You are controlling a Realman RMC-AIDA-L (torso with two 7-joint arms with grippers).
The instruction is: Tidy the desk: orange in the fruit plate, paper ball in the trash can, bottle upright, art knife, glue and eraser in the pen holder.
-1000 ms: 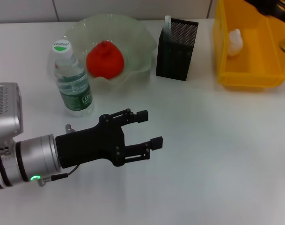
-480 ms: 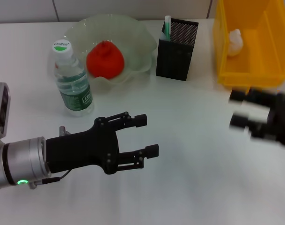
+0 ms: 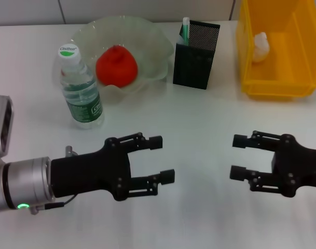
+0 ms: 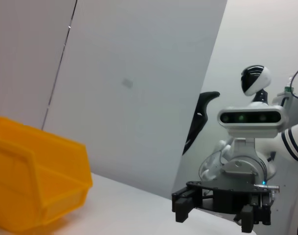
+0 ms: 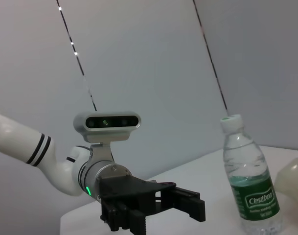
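Tools — left [image 3: 162, 158], right [image 3: 238, 156] — black, angular, spread open.

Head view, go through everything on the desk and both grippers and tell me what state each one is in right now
Red-orange round orange: lying in the fruit plate.
Pale-green wavy-rimmed fruit plate: upright, holding the orange.
Clear plastic bottle: standing upright, white cap on.
Black mesh pen holder: upright, a green-and-white item sticking out.
Yellow plastic trash can: upright, a white crumpled ball inside.
Left gripper: jaws open, holding nothing.
Right gripper: jaws open, holding nothing.
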